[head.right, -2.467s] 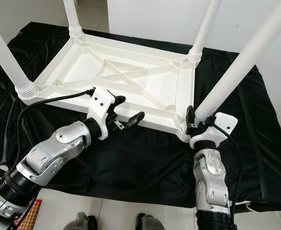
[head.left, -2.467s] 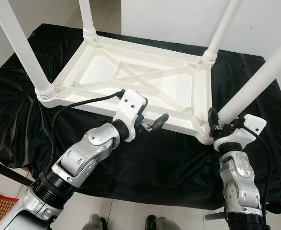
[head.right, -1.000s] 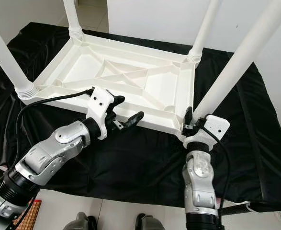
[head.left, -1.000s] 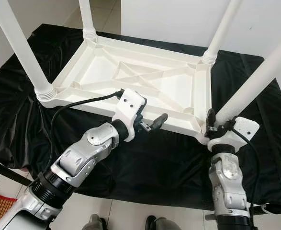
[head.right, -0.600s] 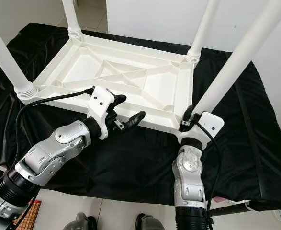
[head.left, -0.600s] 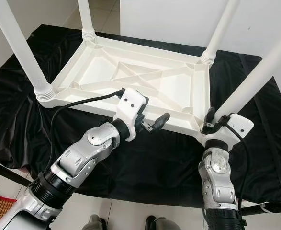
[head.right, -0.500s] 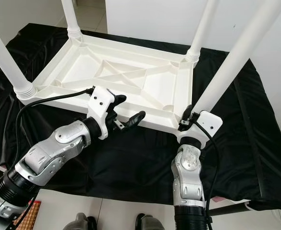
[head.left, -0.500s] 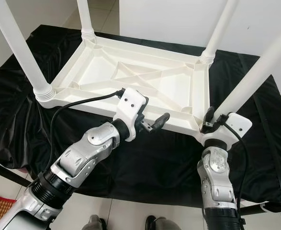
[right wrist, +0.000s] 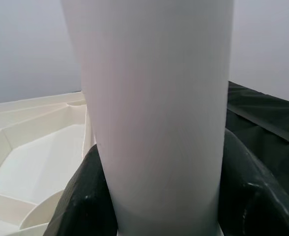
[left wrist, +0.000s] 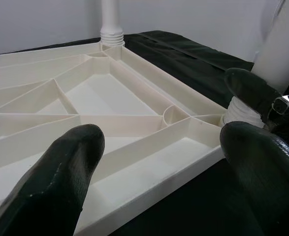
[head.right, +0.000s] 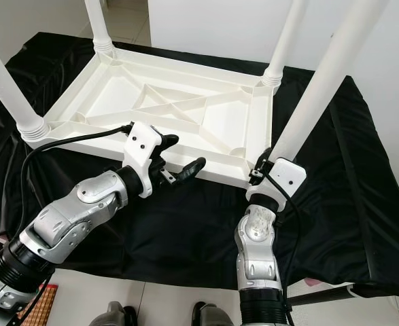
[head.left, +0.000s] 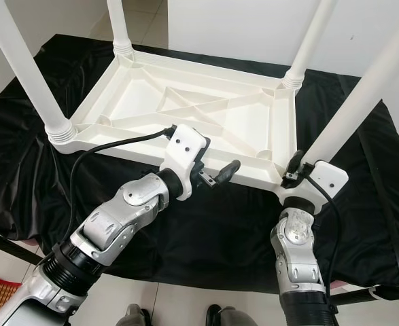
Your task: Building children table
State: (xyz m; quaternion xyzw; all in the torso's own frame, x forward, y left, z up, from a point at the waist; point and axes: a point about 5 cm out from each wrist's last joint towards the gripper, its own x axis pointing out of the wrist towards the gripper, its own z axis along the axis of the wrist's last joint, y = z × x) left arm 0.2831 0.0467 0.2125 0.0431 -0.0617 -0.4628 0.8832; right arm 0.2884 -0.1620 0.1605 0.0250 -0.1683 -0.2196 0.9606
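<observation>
Black cloth is cushioning your upturned tabletop; right gripper is clamping the leg at lower right to seat it, while left gripper is hovering spread and empty at center.

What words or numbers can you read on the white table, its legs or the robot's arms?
None: there is no readable text anywhere.
The upside-down table top, its legs and the black cloth are plain.
The left gripper, open near the table's edge, and the right gripper, closed on the near right leg, carry no labels.

Bright, even; sharp (wrist foregrounds soft)
</observation>
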